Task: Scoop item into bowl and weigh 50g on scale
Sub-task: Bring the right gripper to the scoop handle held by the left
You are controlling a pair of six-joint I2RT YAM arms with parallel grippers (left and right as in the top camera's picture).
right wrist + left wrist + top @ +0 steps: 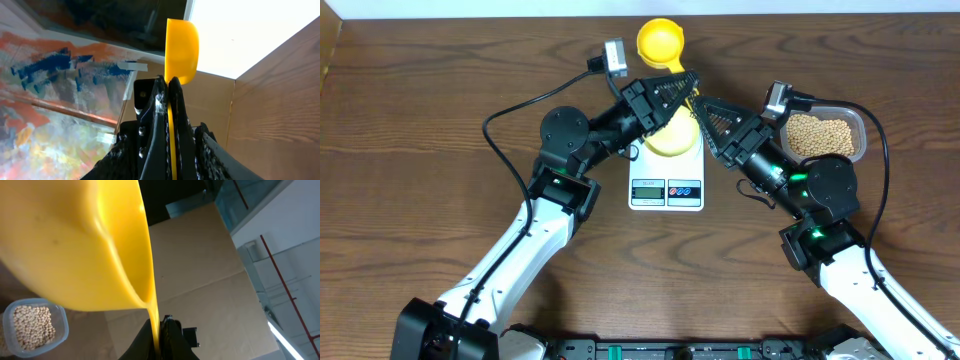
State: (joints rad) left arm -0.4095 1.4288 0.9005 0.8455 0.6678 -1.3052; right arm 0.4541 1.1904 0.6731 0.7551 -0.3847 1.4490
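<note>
The bright yellow scoop (660,42) is held in the air behind the scale, its cup up and its handle running down between both grippers. My left gripper (688,88) is shut on the handle close to the cup, which fills the left wrist view (75,245). My right gripper (703,104) is closing on the handle lower down (170,100), with the cup (181,50) above it. The pale yellow bowl (672,145) sits on the white scale (695,168), partly hidden by my left gripper. The beige beans (818,135) lie in the clear tub (861,125) at the right.
The tub of beans also shows in the left wrist view (32,325). A black cable (510,110) loops over the table left of the left arm. Bare wood table lies around the scale. Cardboard walls stand behind the table.
</note>
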